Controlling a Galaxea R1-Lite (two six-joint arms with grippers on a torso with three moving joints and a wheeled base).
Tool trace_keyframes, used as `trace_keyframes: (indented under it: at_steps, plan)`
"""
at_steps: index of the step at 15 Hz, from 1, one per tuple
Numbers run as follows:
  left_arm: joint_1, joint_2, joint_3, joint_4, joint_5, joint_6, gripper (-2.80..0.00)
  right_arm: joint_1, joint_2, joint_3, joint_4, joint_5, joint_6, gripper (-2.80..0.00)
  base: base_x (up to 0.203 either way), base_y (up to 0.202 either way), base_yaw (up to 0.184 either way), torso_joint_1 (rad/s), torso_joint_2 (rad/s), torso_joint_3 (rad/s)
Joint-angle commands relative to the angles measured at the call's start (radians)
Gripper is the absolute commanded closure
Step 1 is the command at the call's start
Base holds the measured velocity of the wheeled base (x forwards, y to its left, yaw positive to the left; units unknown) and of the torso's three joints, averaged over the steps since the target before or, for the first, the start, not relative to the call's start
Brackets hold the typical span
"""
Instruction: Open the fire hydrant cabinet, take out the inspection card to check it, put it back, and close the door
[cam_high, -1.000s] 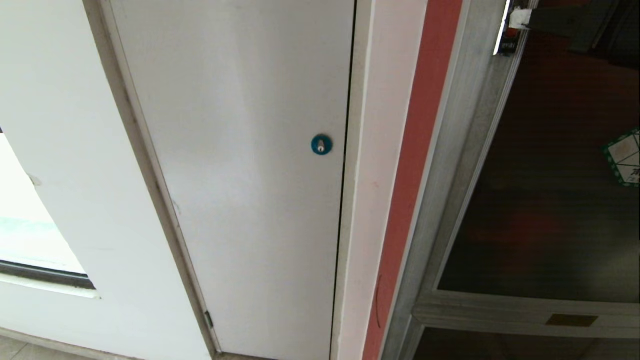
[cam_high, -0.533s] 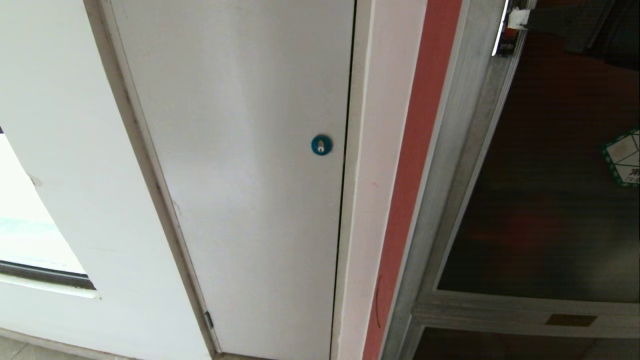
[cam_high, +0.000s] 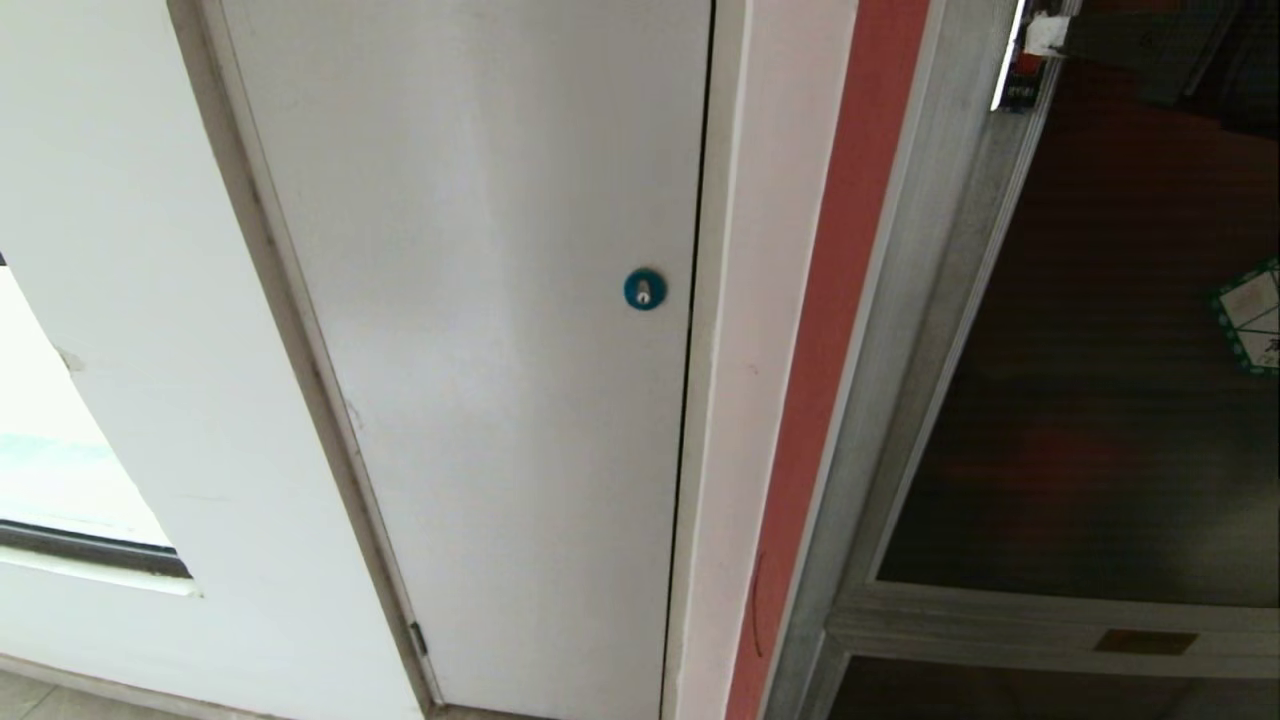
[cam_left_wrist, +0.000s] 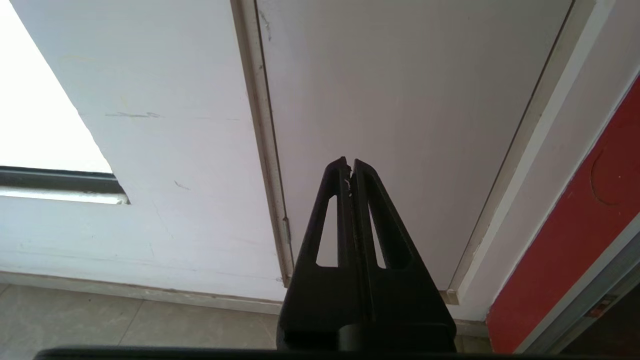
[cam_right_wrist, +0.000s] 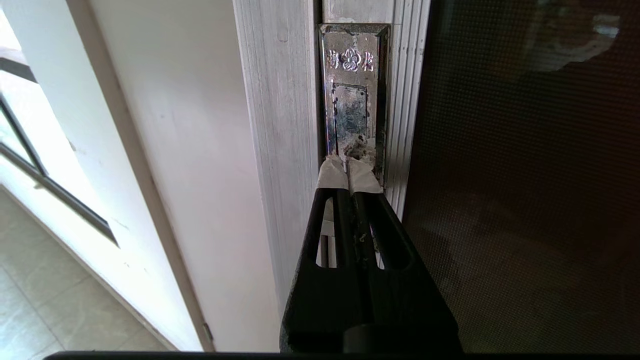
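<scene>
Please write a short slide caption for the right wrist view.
Shut right gripper at the metal latch plate on the cabinet door.

Plain white door panel (cam_high: 480, 330) filling the middle of the head view, shut flush in its pale frame. Round blue lock (cam_high: 645, 289) near the panel's right edge, silver keyhole at its centre. Small hinge (cam_high: 417, 638) low on the panel's left side, just above the floor. White wall (cam_high: 130, 300) to the left, marked by a few faint scuffs. Bright window opening (cam_high: 60, 470) cut into that wall, dark sill along its lower edge. Grey floor tiles (cam_left_wrist: 100, 320) below the wall.
</scene>
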Motion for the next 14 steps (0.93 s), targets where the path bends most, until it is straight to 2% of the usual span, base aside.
trace_keyframes:
  at_steps: [1,4,14]
  plan:
    - [0.0,0.0,0.0,0.001,0.0,0.0,0.0,0.001,-0.021,0.003,0.001,0.013,0.002,0.0,0.0,0.0,0.0,0.0,0.0,0.0]
    - [0.0,0.001,0.0,0.001,0.0,0.0,0.0,0.001,-0.052,0.006,0.001,0.049,0.004,0.0,0.0,0.0,0.0,0.0,0.0,0.0]
    - [0.0,0.0,0.0,0.001,0.0,0.0,0.0,0.005,-0.112,0.022,0.003,0.059,0.007,0.0,0.0,0.0,0.0,0.0,0.0,0.0]
